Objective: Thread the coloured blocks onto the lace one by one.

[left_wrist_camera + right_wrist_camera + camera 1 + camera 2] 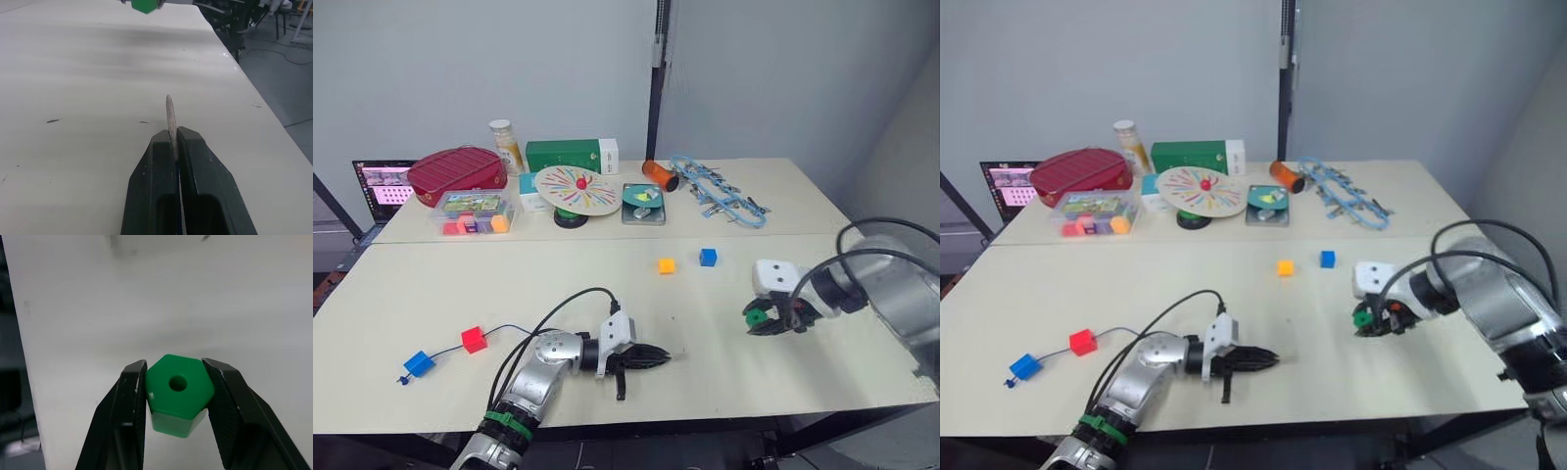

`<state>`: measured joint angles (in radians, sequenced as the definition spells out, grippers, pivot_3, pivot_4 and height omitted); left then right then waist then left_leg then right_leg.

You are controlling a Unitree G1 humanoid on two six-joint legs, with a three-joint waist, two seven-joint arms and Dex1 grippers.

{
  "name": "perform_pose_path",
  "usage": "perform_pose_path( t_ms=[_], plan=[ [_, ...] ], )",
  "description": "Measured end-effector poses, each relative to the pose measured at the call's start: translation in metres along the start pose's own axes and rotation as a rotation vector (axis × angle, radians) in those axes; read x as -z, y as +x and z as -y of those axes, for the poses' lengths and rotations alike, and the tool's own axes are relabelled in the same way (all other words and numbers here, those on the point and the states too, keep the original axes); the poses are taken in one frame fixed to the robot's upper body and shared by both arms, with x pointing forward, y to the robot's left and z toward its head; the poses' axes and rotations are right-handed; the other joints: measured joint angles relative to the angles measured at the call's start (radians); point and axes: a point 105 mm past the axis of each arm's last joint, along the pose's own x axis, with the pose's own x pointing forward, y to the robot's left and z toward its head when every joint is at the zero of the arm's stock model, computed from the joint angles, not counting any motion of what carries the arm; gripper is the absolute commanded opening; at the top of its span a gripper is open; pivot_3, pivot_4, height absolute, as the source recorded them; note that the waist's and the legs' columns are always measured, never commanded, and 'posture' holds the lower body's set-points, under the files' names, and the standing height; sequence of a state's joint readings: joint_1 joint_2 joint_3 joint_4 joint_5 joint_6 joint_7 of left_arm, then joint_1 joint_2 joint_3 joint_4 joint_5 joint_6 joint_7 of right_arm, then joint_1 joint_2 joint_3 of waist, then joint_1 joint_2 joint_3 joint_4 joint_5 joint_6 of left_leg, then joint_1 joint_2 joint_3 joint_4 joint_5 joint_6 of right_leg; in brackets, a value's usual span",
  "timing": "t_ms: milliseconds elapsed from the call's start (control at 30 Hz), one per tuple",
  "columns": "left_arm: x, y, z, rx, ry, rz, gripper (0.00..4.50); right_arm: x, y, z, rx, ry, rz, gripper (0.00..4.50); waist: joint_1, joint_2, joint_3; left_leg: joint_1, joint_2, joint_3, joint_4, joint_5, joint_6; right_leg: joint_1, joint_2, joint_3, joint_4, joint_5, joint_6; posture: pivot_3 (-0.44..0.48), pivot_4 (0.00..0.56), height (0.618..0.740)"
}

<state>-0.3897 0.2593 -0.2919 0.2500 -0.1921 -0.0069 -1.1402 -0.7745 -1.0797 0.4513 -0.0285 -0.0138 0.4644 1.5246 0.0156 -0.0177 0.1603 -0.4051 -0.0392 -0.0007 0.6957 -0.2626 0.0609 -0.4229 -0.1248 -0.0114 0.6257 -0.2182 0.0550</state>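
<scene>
Robot lab, bare grey walls, white worktable (431, 284), laptop (382, 186), toy clutter

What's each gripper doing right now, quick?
Left gripper: shut on the lace's pale stiff tip.
Right gripper: shut on the green block.

Pale worktop (431, 264), two joined sections, seam running across. Far section, from the robot's left: open laptop (382, 186) at the edge, screen lit; red oval case (458, 173); clear plastic tray (475, 212) of pink, purple and orange pieces in front of it; pale bottle (506, 144) with light cap, upright behind. Green box (573, 155) with white end, at the back. Round pale disc (578, 189) with coloured spokes and red centre knob on a dark base. Small dark tray (643, 204) just beside it. Orange cylinder (659, 174) lying on its side. Light-blue chain-like tangle (717, 191) to the right. Black vertical pole (656, 78) against the grey wall.
</scene>
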Motion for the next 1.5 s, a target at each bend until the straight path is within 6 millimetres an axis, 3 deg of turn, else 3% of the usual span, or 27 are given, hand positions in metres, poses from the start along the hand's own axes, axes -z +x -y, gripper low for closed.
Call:
perform_pose_path(
  t_ms=[200,467,533,767,1033,1133,1233,1500],
  plan=[
    [-0.001,0.002,0.001,-0.009,-0.003,0.007,0.0,0.005,0.031,-0.007,-0.086,-0.097,-0.179,1.25,0.001,0.0,0.0,-0.002,-0.002,0.0,0.0,0.0,0.0,-0.002,-0.001,0.0,0.001,0.0,0.0,0.0,0.15,0.74],
    [0.0,0.004,0.004,-0.013,-0.006,0.005,0.0,-0.004,0.048,-0.01,-0.067,-0.048,-0.167,1.25,-0.003,-0.001,-0.001,0.001,-0.001,-0.002,0.0,0.0,-0.001,0.0,-0.001,0.0,0.001,0.0,0.0,0.0,0.15,0.74],
    [0.0,0.004,0.005,-0.01,-0.008,0.002,0.0,-0.007,0.05,-0.012,-0.064,-0.037,-0.151,2.29,-0.003,-0.001,-0.001,0.001,-0.001,-0.002,0.0,0.0,-0.001,0.0,0.0,0.0,0.001,0.0,0.0,0.0,0.15,0.74],
    [0.0,0.006,0.006,0.005,-0.009,-0.004,0.0,-0.014,0.05,-0.015,-0.081,-0.007,-0.063,4.46,-0.005,-0.001,-0.001,0.0,-0.001,-0.001,0.0,0.0,-0.002,-0.001,0.0,0.001,0.001,0.0,0.0,0.0,0.15,0.74],
    [-0.001,0.006,0.009,0.034,-0.004,-0.01,0.0,-0.021,0.016,-0.01,0.014,0.052,0.209,4.46,-0.001,-0.001,-0.001,0.0,-0.001,-0.002,0.0,0.0,-0.001,0.0,-0.001,0.0,0.0,0.001,0.0,0.0,0.15,0.74],
    [-0.001,0.006,0.009,0.048,-0.002,-0.011,0.0,-0.002,0.008,-0.017,0.068,0.099,0.259,4.46,0.005,-0.001,0.0,0.0,-0.001,-0.002,-0.001,-0.001,-0.001,-0.001,-0.002,0.0,0.0,0.001,0.0,0.0,0.15,0.74],
    [0.0,0.003,0.007,0.054,-0.001,-0.015,0.0,0.02,0.006,-0.025,0.086,0.079,0.176,4.46,0.002,-0.001,0.0,0.0,-0.002,-0.001,-0.001,-0.001,0.0,-0.001,-0.002,0.001,0.0,0.001,0.0,0.0,0.15,0.74],
    [-0.001,0.007,0.006,0.094,0.005,-0.019,0.0,0.008,0.019,-0.018,0.125,-0.041,0.166,4.46,-0.004,-0.001,0.0,0.001,-0.001,0.001,0.0,0.0,-0.001,0.0,-0.001,0.001,0.0,0.001,0.0,0.0,0.15,0.74]
  ],
)
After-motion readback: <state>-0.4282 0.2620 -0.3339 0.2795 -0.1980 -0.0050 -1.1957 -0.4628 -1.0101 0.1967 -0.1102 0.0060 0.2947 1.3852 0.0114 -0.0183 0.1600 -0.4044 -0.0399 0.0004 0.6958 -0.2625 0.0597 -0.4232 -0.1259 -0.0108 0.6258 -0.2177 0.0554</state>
